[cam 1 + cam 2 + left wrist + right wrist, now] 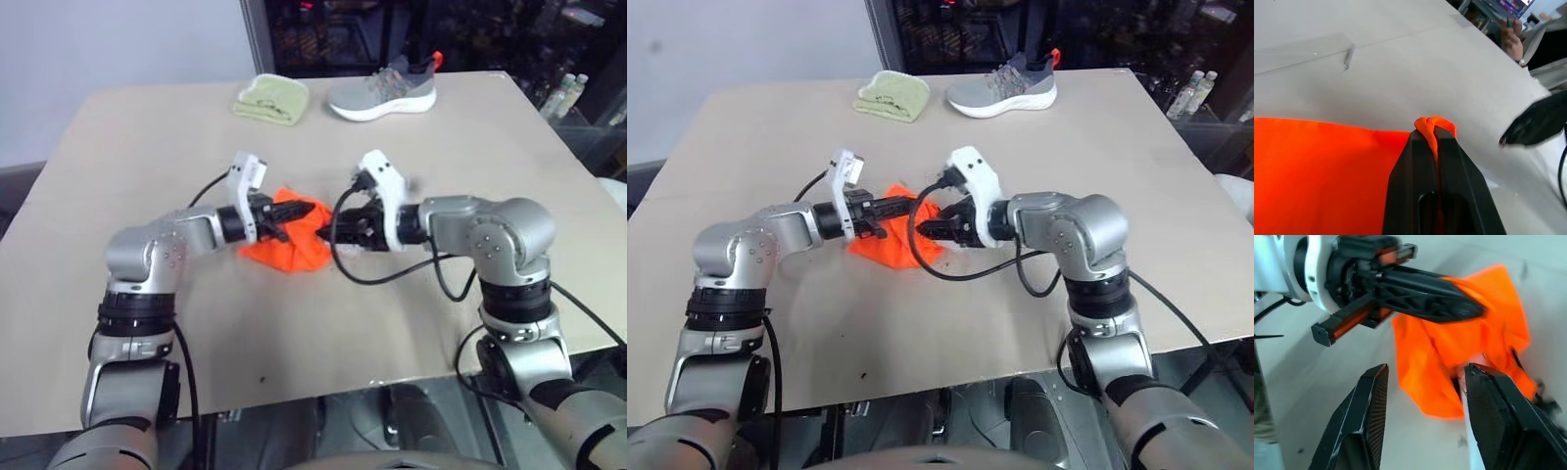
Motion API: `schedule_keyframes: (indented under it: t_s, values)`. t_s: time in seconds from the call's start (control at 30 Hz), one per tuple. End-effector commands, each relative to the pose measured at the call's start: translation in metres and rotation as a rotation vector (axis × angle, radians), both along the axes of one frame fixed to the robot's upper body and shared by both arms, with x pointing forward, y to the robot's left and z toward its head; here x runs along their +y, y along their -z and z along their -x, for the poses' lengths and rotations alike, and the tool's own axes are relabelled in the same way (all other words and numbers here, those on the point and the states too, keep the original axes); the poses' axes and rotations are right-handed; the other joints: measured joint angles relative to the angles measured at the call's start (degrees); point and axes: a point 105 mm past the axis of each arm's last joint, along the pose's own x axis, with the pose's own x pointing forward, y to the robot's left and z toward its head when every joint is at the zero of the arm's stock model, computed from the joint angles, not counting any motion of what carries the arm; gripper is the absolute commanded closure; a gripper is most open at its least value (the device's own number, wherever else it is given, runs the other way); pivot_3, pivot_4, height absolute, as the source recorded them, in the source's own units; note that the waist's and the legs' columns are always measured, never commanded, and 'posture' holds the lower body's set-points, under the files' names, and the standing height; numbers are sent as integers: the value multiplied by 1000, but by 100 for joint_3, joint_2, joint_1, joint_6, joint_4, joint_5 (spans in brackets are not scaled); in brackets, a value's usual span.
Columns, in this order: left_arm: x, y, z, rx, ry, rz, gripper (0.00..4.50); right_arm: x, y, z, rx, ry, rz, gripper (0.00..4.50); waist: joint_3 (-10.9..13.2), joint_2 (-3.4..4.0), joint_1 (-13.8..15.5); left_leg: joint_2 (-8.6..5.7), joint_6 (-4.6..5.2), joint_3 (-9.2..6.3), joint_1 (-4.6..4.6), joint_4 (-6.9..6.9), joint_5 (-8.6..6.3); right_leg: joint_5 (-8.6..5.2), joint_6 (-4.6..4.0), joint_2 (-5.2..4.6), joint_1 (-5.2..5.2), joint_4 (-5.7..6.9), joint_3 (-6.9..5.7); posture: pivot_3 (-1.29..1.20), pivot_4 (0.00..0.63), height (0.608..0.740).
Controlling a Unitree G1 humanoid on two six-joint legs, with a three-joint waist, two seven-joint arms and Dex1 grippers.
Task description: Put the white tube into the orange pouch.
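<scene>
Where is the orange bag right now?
The orange pouch is in the middle of the table, between both hands. The left hand pinches its fabric; the open right hand hovers beside it.

The orange pouch [286,238] is a bright orange soft fabric bag, crumpled and hanging in loose folds, near the centre of the worktop [147,147]. A fold of its upper edge is pinched between the closed fingers of the left gripper [1436,139], at 1 o'clock of the pouch. A small pale patch, possibly the white tube [1472,363], shows among the folds; its pose cannot be determined.
</scene>
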Motion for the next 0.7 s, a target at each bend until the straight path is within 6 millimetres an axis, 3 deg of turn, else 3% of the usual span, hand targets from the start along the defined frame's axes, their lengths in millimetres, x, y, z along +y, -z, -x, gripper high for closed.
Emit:
schedule_keyframes:
  t_s: [0.03, 0.13, 0.2, 0.23, 0.37, 0.43, 0.5, 0.6, 0.7]
  values:
    - [4, -23, -2, -45, -7, 59, 4500, -19, -27, -12, -140, 98, -69, 1999, 0, 0, 9, -4, 0, 1, -1, 0, 0, 0, 0, -5, 0, -1, 2, 0, 150, 740]
    - [-3, -30, -2, -47, 14, 85, 4500, -35, -35, -13, -225, 155, -60, 1207, 0, 0, 50, -7, 0, -1, -6, -1, 0, 0, 1, -8, -1, -6, 1, 0, 150, 740]
    - [-10, -39, -1, -54, 41, 119, 4500, -44, -37, -11, -270, 179, -36, 249, 1, 0, 60, -5, -1, -1, -6, -4, 0, 0, 0, -7, -1, -8, -1, 0, 150, 740]
    - [-15, -49, 0, -69, 64, 147, 4500, -51, -37, -11, -307, 209, 0, 49, 1, 0, 59, -4, -1, -1, -8, -5, 0, 0, 0, -6, -3, -9, -1, 0, 150, 740]
    - [-22, -99, 0, -108, 115, 324, 4500, -74, -41, -11, -424, 297, 27, 49, 2, -2, 100, -3, 0, 2, -8, -3, 0, 0, 0, -6, -5, -7, 0, 0, 150, 740]
    - [-15, -123, -3, -105, 113, 429, 4500, -84, -45, -10, -430, 328, 2, 49, 4, -5, 103, -2, 0, 2, -7, 0, 0, 0, 1, -3, -5, -4, 1, 0, 150, 740]
    - [-3, -132, -10, -83, 70, 504, 4500, -92, -52, -10, -425, 362, -40, 49, 4, -5, 85, 0, 0, 3, -4, 2, 0, 0, 1, -1, -5, -1, 3, 0, 150, 740]
    - [16, -103, -16, -24, -28, 460, 4500, -101, -59, -9, -406, 396, -87, 49, 1, 0, 45, 0, 0, 4, 2, -1, 0, 0, 1, -2, -1, -1, 6, 0, 150, 740]
    - [12, -84, -7, -11, -15, 395, 4500, -98, -56, -10, -356, 399, -121, 49, 2, -3, 8, -1, 0, 11, 4, -6, 0, 0, 1, -3, -1, -2, 16, 0, 150, 740]
